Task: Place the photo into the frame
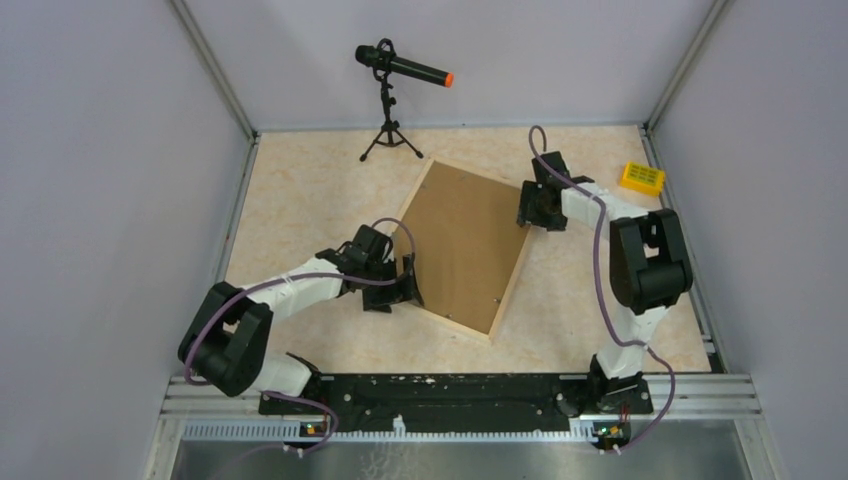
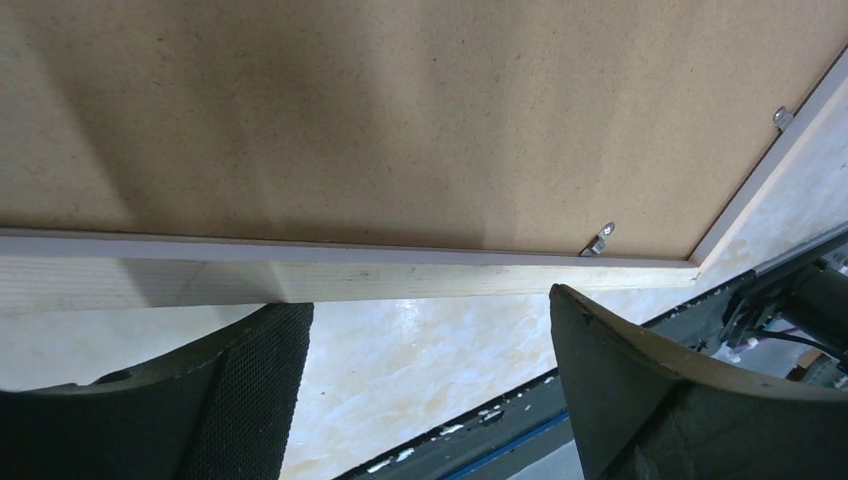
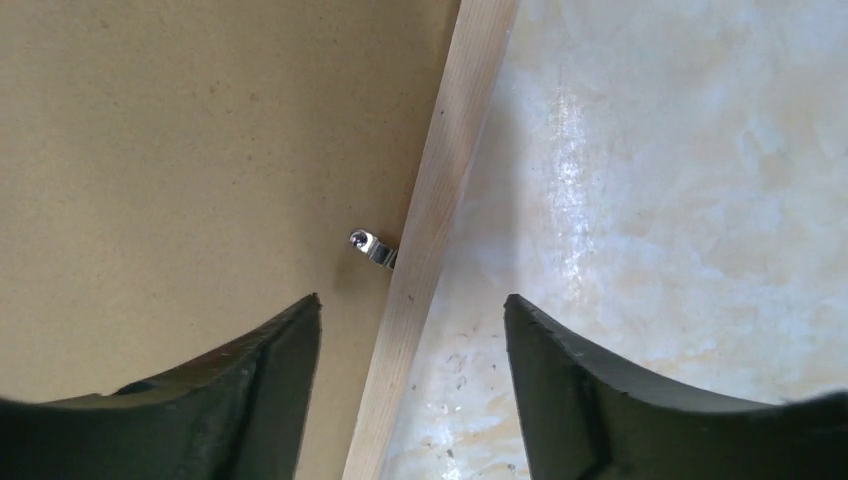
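The frame (image 1: pixel 511 287) is seen lying back-up at mid-table, set askew, its brown backing board (image 1: pixel 465 240) held in by small metal clips (image 2: pixel 600 238). The left gripper (image 1: pixel 410 280) is held wide open just beside the near rail, towards its left end (nothing is gripped). The right gripper (image 1: pixel 528 208) is spread open over the right rail near the far corner, likewise empty. The photo cannot be seen.

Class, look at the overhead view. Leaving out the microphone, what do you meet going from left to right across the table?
left arm's fingers → brown backing board lying in the frame → right arm's fingers → yellow box
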Action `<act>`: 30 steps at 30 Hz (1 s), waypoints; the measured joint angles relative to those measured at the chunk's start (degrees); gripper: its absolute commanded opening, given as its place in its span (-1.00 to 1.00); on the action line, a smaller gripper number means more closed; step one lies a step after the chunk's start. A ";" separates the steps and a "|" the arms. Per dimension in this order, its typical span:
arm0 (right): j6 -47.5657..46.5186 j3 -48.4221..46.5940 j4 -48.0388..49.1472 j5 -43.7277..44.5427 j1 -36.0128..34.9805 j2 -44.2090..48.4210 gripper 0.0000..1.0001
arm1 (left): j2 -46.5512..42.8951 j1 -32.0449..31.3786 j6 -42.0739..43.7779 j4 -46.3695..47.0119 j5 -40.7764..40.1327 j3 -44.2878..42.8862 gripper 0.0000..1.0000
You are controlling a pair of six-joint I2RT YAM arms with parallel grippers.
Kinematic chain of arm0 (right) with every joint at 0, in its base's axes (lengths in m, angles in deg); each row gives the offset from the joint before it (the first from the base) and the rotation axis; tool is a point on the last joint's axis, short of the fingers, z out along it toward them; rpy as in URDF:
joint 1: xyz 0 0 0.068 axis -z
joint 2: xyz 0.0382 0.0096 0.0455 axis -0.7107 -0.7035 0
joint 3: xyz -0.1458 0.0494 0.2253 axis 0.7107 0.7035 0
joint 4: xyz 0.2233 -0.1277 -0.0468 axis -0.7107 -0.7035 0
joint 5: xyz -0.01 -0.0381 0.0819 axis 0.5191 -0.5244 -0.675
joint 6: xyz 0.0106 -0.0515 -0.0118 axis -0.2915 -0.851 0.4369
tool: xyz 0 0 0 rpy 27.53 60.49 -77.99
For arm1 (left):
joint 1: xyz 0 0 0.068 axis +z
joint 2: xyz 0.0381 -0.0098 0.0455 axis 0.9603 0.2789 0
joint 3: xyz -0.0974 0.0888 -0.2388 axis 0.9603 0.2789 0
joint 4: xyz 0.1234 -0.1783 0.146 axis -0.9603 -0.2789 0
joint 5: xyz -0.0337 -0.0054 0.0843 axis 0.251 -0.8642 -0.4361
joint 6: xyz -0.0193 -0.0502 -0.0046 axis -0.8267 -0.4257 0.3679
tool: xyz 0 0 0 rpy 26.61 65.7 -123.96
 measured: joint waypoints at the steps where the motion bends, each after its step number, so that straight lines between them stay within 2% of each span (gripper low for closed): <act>1: -1.03 0.00 -0.57 0.09 0.00 0.61 0.53 | -0.26 0.00 0.20 0.07 -0.52 0.00 0.84; 3: -2.62 -0.15 -0.98 0.57 0.00 1.70 0.65 | -1.07 0.00 0.74 0.35 -1.84 0.42 0.89; 4: -3.50 -0.63 -1.07 0.94 0.02 2.01 0.67 | -1.55 0.00 0.94 0.59 -2.12 0.76 0.96; 7: -5.51 -4.81 -1.20 1.25 0.48 1.14 0.69 | -3.45 0.00 1.14 2.10 -2.27 2.45 0.97; 12: -7.52 -23.15 -0.44 -2.21 2.38 -9.01 0.72 | -5.75 0.00 0.81 4.61 -0.48 5.20 0.97; 15: -8.09 -33.62 -0.02 -5.73 3.19 -16.57 0.66 | -6.29 0.00 0.37 6.14 0.55 6.23 0.97; 18: -8.11 -40.04 -0.17 -9.81 3.56 -22.97 0.65 | -6.12 -0.02 0.28 6.67 0.96 6.34 0.97; 21: -8.07 -41.03 -1.07 -13.09 3.65 -26.14 0.62 | -5.03 -0.02 0.79 6.05 0.90 5.29 0.97; 26: -8.24 -38.95 -1.57 -16.79 3.67 -27.50 0.43 | -2.38 -0.04 1.38 4.63 0.63 2.71 0.97; 30: -7.56 -28.68 5.53 -17.07 3.91 -22.34 0.39 | -0.63 -0.04 1.88 2.67 0.37 0.81 0.97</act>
